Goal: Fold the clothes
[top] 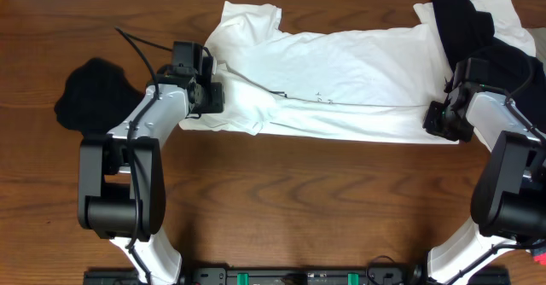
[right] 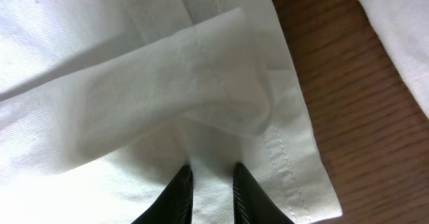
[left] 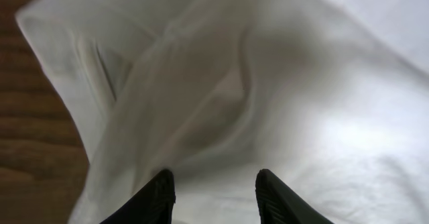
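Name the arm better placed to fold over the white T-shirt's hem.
Likely right: the right tool pinches the white cotton T-shirt by its stitched hem corner; the left tool is at the sleeve end.

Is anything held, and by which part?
Right gripper pinches the white T-shirt by its folded hem edge. Left gripper straddles cloth near the sleeve; hold unclear.

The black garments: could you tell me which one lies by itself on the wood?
The far-left black garment; the other black garment, at top right, lies over white cloth.

two white garments (top: 341, 72) (top: 516, 25), two black garments (top: 90, 93) (top: 465, 20), two tools (top: 217, 97) (top: 435, 121)
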You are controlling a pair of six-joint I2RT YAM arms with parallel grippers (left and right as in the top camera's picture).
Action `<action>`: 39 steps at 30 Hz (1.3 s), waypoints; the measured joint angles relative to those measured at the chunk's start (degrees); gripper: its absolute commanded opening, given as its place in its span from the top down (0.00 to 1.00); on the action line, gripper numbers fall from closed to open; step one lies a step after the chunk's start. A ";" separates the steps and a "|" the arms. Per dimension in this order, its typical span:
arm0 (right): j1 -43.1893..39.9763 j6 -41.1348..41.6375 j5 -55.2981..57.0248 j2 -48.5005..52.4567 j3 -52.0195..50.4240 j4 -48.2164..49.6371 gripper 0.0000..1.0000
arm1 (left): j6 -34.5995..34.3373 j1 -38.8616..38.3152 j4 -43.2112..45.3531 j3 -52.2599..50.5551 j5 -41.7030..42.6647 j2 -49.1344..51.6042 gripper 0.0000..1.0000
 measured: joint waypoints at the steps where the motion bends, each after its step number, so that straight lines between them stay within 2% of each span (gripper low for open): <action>1: 0.00 0.00 0.00 0.00 0.00 0.00 0.81 | 0.00 0.00 0.00 -0.46 0.00 0.04 0.59; 6: 0.00 0.00 0.02 0.00 0.00 -0.26 0.81 | 0.00 0.00 -3.26 -2.56 0.15 0.83 0.59; 10: 0.00 0.00 0.09 -0.04 0.09 -2.03 0.80 | 0.00 0.00 -5.57 -2.99 0.15 0.37 0.66; 14: -0.02 0.61 0.57 -0.24 0.17 -8.57 0.84 | 0.04 0.02 -9.11 -3.93 0.17 -0.55 0.72; 21: -1.18 2.84 1.53 -0.44 -0.50 -15.45 0.82 | -0.87 0.02 -21.29 -4.87 0.42 -1.46 0.77; 27: -4.61 4.90 1.07 -2.56 -4.15 -15.26 0.85 | -2.32 0.00 -30.60 -6.75 0.83 -1.38 0.81; 30: -5.68 5.40 0.39 -3.85 -6.12 -13.73 0.89 | -2.82 0.00 -31.58 -7.91 1.31 -1.49 0.81; 39: -6.16 5.73 -0.44 -3.93 -5.60 -13.53 0.90 | -3.43 0.04 -29.70 -9.44 1.64 -2.75 0.81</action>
